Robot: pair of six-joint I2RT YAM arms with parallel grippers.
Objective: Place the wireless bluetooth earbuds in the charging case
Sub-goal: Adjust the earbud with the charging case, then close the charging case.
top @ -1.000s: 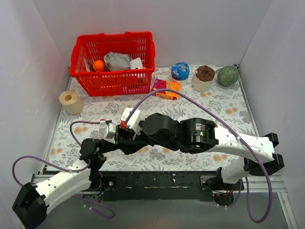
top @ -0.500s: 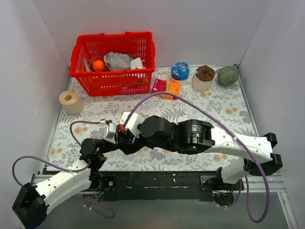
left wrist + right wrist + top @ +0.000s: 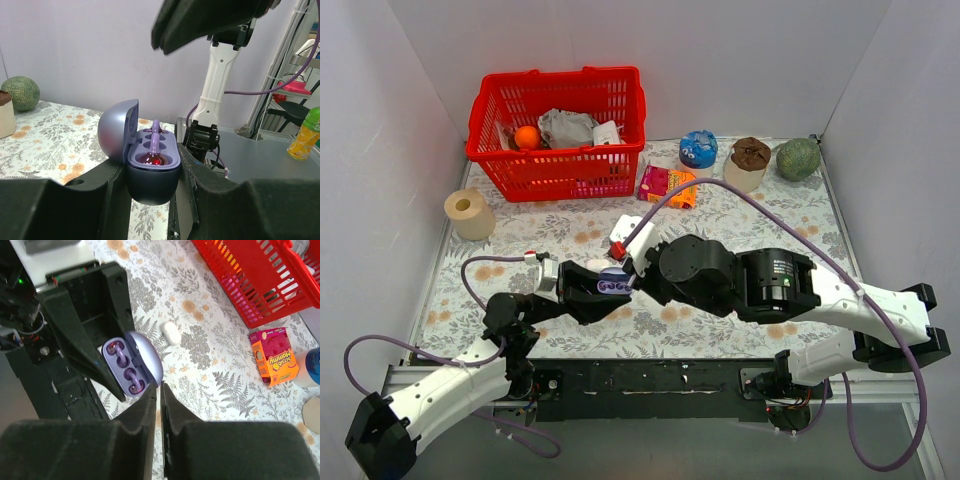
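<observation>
My left gripper point(image 3: 605, 287) is shut on the pale lavender charging case point(image 3: 612, 285) and holds it well above the table with its lid open. In the left wrist view the case point(image 3: 152, 172) sits between my fingers with the lid point(image 3: 117, 131) swung left. A purple earbud point(image 3: 155, 145) lies in its wells. The right wrist view shows the case point(image 3: 150, 362) from above with both purple earbuds point(image 3: 120, 354) point(image 3: 134, 382) lying in the wells. My right gripper point(image 3: 160, 386) is shut and empty, just right of the case; it also shows in the top view point(image 3: 633, 277).
A white capsule-shaped object point(image 3: 171, 333) lies on the floral cloth beyond the case. A red basket point(image 3: 560, 158) stands at the back left, and a paper roll point(image 3: 470, 213) at the left. An orange box point(image 3: 668, 185), a blue cup point(image 3: 698, 150), a brown muffin point(image 3: 748, 160) and a green melon point(image 3: 798, 158) line the back.
My right arm has drawn back to the right, off the case, which now shows open in the left gripper. The left arm has hardly moved.
</observation>
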